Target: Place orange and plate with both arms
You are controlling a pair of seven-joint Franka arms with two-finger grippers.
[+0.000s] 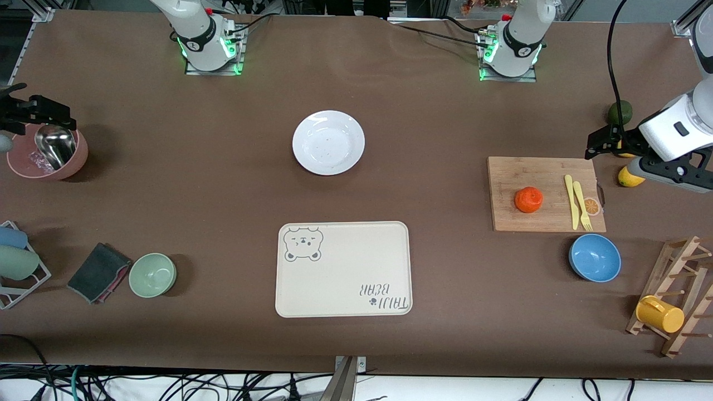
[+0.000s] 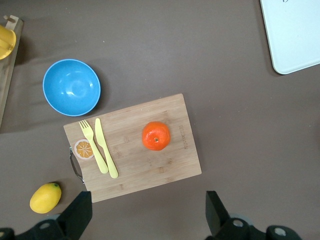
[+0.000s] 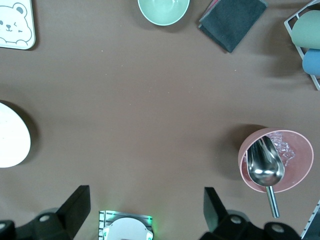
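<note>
Both pincers are hanging wide open and empty: left pincer (image 1: 595, 146) over the board's 1 o'clock corner, right pincer (image 1: 33, 111) above the pink bowl (image 1: 47, 151). The orange (image 1: 528, 200) is sitting mid cutting board (image 1: 546, 194), the plate (image 1: 328, 142) at the worktop's center, 12 o'clock of the bear tray (image 1: 343, 269). I'm guessing that round fruit is going to roll off, and the shallow plate rim could slip

Each arm has a glossy white housing with dark grey joint bands, and green indicator lights glow at both bases, which stand on metal mounting plates. Black cables run to the bases, and a red button cap sits near each. The left gripper (image 1: 599, 143) and right gripper (image 1: 33, 111) are matt black, with blocky, squared fingers (image 2: 80, 212).
</note>
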